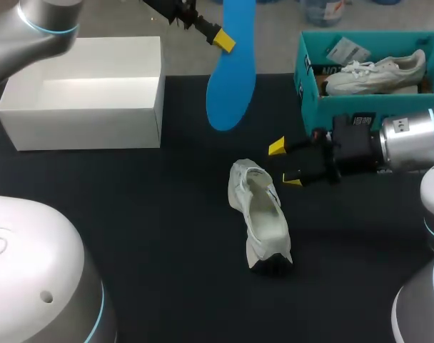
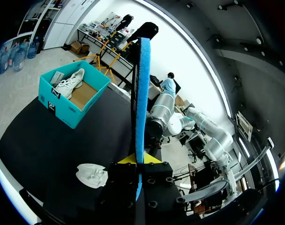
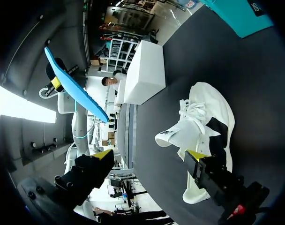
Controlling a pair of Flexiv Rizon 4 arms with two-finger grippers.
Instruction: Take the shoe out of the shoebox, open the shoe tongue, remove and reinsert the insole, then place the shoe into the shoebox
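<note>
A white shoe (image 1: 263,221) lies on a matte black table (image 1: 153,214), near the middle. Its upper is soft, crumpled fabric, long and narrow, with the opening facing up and a dark patch at the end nearest me. In the right wrist view the laces are loose, and a pale flap that looks like the tongue is folded out from the opening.

My left gripper (image 1: 224,37) is raised above the far side of the table, clamped on a bright blue insole (image 1: 231,78). The insole is a thin, flat, smooth foam sheet with a rounded end, and it hangs downward clear of the table. In the left wrist view it stands edge-on between my two yellow fingertips (image 2: 126,160), which press it from both sides.

My right gripper (image 1: 285,164) hovers well above the table, just beside the shoe on its right. Its fingers are spread wide and hold nothing. Neither yellow tip touches the shoe, which lies ahead of them in the right wrist view.

A teal shoebox (image 1: 311,96) of stiff card stands at the far right of the table. It is open at the top, with a second white laced shoe (image 1: 377,73) inside. At the far left stands a plain white box (image 1: 81,118), rectangular with smooth walls, also open at the top.
</note>
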